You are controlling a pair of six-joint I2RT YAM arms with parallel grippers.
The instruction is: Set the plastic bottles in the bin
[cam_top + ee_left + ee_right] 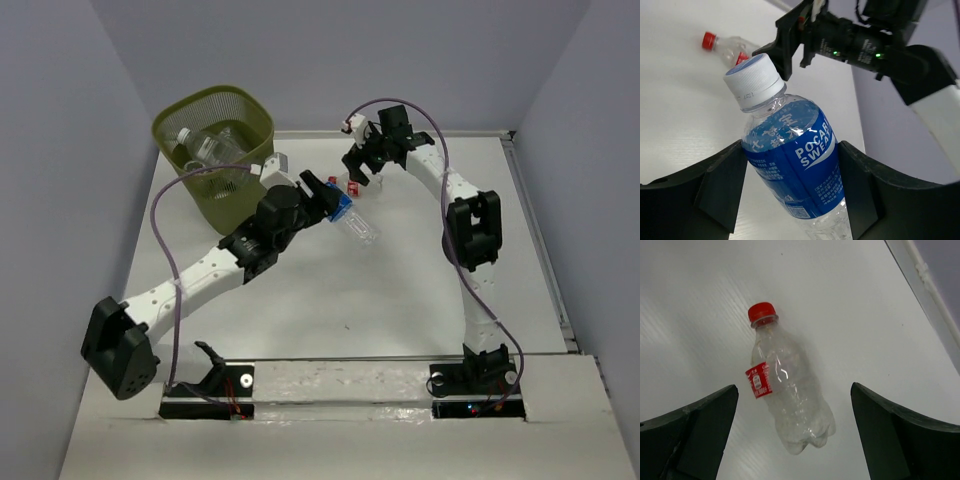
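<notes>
Now my left fingers are pinching the blue bottle, cap slanting away; right fingers are hanging spread over a red-capped bottle.

The clear blue-labelled plastic bottle is cropped at its base; the clear red-capped bottle behind it is half hidden.

Top cam looks down from high behind the arm bases, whole table in shot. Wrist cams are close-up: left faces the right arm, right aims down, both catching the red-capped bottle.
</notes>
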